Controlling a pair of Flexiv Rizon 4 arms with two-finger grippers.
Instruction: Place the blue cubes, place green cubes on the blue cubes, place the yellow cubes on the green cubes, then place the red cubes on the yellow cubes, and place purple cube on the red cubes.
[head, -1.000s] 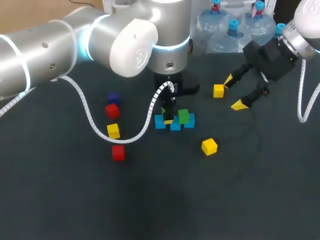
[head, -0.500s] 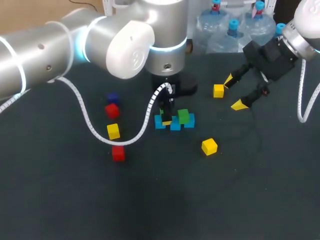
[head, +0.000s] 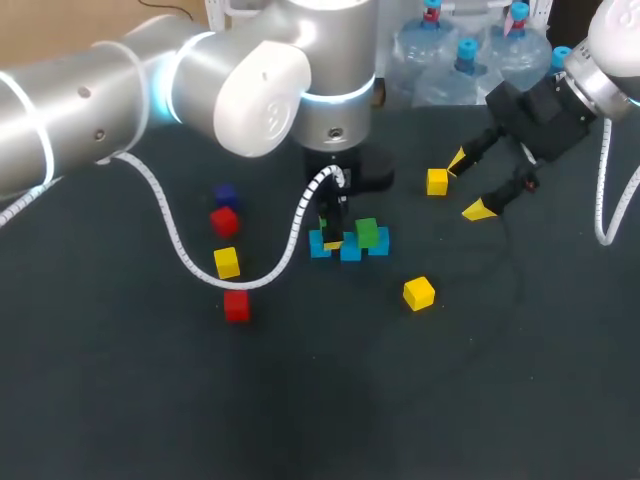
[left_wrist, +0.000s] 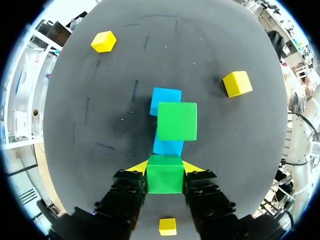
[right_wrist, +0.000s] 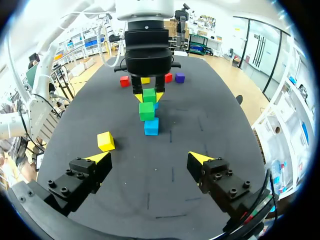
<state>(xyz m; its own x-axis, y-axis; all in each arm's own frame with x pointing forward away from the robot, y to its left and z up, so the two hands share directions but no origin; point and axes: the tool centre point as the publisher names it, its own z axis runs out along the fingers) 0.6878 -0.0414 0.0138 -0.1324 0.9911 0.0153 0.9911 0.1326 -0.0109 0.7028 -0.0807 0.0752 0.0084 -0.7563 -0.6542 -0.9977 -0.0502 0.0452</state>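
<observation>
While our left arm reaches over the middle of the counter, the left tool is clenched on the held green cube, with a yellow tip pressed flat against each of two opposite sides. This cube hangs over the left end of the row of blue cubes. We cannot tell whether it touches the blue cube beneath it. Just ahead of the tool, the second green cube sits on top of the row, with blue showing beyond it and on its near side.

Our right arm comes in from the far right corner. The right tool is released, its fingers spread wide above the counter and nothing between them. The far yellow cube lies just beside its upper tip, apart from it. The near yellow cube lies on the counter to the right of the blue row and nearer to us.

Well to the left of the row, four loose cubes lie in a rough line: the purple cube farthest back, then the first red cube, the left yellow cube and the second red cube.
</observation>
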